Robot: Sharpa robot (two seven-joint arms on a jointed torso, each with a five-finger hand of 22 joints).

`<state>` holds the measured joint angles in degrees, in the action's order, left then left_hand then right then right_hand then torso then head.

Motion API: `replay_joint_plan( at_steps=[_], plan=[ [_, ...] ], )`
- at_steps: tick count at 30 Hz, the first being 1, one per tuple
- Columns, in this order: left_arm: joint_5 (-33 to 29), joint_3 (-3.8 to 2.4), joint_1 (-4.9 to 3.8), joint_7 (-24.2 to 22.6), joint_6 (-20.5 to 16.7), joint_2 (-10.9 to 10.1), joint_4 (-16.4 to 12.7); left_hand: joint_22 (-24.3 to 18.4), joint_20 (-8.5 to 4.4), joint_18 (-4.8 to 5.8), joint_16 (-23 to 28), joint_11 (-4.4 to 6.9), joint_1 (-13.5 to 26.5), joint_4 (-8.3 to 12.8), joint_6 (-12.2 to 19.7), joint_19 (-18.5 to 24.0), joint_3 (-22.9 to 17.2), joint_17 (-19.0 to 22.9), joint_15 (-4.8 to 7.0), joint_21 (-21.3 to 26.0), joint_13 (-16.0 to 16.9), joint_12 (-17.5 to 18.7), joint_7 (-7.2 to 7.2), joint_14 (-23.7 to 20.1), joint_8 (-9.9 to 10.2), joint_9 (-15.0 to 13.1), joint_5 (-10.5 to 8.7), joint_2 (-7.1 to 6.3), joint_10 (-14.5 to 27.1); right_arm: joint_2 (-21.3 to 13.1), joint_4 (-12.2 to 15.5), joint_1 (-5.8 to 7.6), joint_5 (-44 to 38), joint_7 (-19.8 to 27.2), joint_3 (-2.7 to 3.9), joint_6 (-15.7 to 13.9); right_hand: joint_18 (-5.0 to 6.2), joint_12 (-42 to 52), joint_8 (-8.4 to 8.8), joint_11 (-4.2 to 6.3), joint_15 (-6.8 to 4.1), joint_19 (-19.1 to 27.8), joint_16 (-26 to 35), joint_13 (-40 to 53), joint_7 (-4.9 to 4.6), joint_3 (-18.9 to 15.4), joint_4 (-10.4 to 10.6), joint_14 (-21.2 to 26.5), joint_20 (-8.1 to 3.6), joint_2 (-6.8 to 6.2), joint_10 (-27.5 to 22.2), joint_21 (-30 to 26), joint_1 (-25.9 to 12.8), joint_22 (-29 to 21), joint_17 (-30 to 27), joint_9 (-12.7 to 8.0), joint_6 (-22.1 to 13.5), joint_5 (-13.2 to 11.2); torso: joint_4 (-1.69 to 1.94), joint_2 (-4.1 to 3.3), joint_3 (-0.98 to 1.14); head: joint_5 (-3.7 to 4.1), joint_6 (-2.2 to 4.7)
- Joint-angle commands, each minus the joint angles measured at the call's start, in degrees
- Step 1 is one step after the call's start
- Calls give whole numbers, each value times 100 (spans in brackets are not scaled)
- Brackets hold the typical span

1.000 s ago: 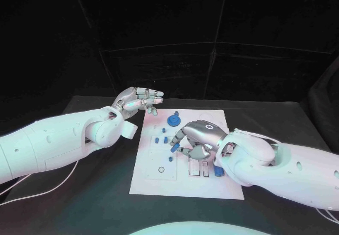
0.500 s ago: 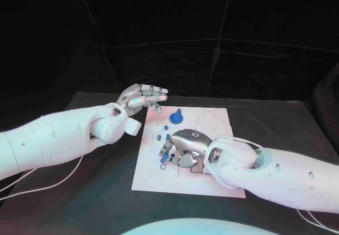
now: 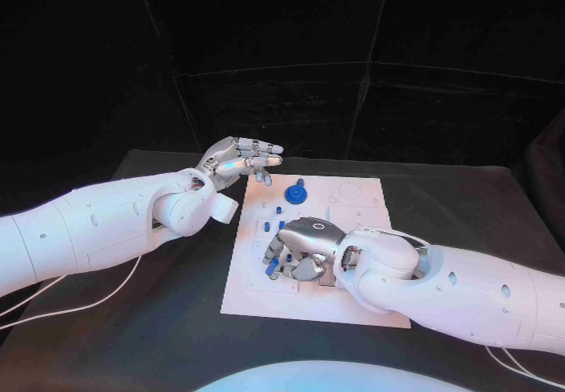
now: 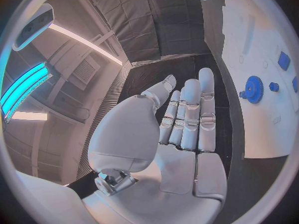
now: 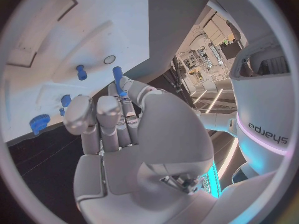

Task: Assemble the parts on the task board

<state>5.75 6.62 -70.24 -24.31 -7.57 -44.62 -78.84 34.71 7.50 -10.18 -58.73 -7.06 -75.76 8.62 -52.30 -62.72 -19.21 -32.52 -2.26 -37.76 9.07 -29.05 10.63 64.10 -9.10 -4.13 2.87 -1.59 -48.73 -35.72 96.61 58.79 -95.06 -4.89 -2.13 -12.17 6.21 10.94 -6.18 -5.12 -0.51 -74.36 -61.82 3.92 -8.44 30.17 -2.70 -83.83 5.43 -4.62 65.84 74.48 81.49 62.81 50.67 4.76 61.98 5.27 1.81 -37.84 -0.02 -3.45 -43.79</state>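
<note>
the task board [image 3: 353, 304] lies flat in the middle of the black desk [image 3: 153, 327], its long side running away from the robot. the right hand [image 3: 304, 247] hangs over the middle of the board with the back of the hand up and the fingers [image 3: 273, 251] curled down toward the plate; in the right wrist view a slim blue peg [image 5: 117, 80] stands up between the fingertips of that hand [image 5: 118, 134], pinched there, its far end near a small round hole [image 5: 109, 59] in the board. other blue parts sit on the plate close by: a short peg [image 5: 81, 72] just beside the hole, and a toothed wheel [image 5: 39, 123] near the board's edge. in the head view a blue gear [image 3: 297, 194] lies on the far part of the board, with small blue pieces [image 3: 276, 214] between it and the right hand. the left hand [image 3: 242, 162] is raised off the far left corner of the board, well apart from the parts, holding nothing; in the left wrist view its fingers [image 4: 190, 114] lie straight and side by side, the thumb set off from them, with the blue gear [image 4: 253, 89] on the white plate beyond them.
</note>
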Motion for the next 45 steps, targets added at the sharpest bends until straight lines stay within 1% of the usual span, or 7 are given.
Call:
replay_joint_plan(
  at_steps=[1,7,24,36,39,42,45],
  plan=[
    [-20,-5,-7,-42,72,10,-2,-8,25,-30,-5,-1,13,3,14,2,14,5,8,27,9,-37,-2,-33,-39,-6,-8,37,47,21,-18,0,-211,-122,-1,263,-39,-16,6,42,22,-13,-38,7,-44,-12,17,-41,32,1,68,26,-58,-8,1,-4,-4,20,-9,0,1,0,-14],
    [-20,-5,-7,-40,73,11,4,-8,25,-30,-5,-1,13,3,14,2,14,5,8,27,9,-37,-2,-33,-39,-6,-8,37,47,57,-45,-12,-326,-223,-3,342,-39,-21,2,45,21,-13,-45,8,-39,-25,19,-40,33,-5,76,28,-72,-5,8,-2,3,23,1,4,2,2,-21],
    [-20,-5,-7,-36,74,5,7,-8,25,-30,-5,-1,13,3,14,2,14,5,8,27,9,-37,-2,-33,-39,-6,-8,37,47,147,-118,-22,-549,-374,-6,603,-38,-25,-1,49,20,-10,-45,10,-35,-41,22,-37,34,-12,84,27,-88,-7,5,-1,9,25,-2,1,1,-27,-47],
    [-21,-5,-7,-28,86,8,12,-8,25,-30,-5,-1,13,3,14,2,14,5,8,27,9,-37,-2,-33,-39,-6,-8,37,47,218,-112,-33,-814,-338,-9,543,-28,-68,18,47,21,25,-2,3,-34,-71,15,-15,34,-42,57,1,-116,-50,-59,-9,-25,30,-4,3,-2,-15,-34],
    [-21,-5,-7,-25,91,8,12,-8,25,-30,-5,-1,13,3,14,2,14,5,8,27,9,-37,-2,-33,-39,-6,-8,37,47,238,-116,-34,-809,-294,-10,511,-23,-168,91,6,51,56,34,-22,-73,-109,37,6,50,-93,-69,-24,-189,-88,-111,-39,-149,60,-1,6,-1,-3,-20],
    [-21,-5,-7,-23,93,7,12,-8,25,-30,-5,-1,13,3,14,2,14,5,8,27,9,-37,-2,-33,-39,-6,-8,37,47,244,-123,-34,-770,-249,-11,466,11,-326,210,-74,118,179,188,-43,-144,-201,96,70,96,-210,-318,-143,-330,-277,-311,-82,-350,163,1,8,-2,-2,-20],
    [-21,-5,-7,-19,98,5,12,-8,25,-30,-5,-1,13,3,14,2,14,5,8,27,9,-37,-2,-33,-39,-6,-8,37,47,247,-133,-35,-732,-215,-12,400,131,-508,261,-180,199,566,686,-34,-229,-417,147,260,181,-358,-727,-559,-463,-894,-914,-105,-625,259,-2,5,-5,-2,-11]
  ],
)
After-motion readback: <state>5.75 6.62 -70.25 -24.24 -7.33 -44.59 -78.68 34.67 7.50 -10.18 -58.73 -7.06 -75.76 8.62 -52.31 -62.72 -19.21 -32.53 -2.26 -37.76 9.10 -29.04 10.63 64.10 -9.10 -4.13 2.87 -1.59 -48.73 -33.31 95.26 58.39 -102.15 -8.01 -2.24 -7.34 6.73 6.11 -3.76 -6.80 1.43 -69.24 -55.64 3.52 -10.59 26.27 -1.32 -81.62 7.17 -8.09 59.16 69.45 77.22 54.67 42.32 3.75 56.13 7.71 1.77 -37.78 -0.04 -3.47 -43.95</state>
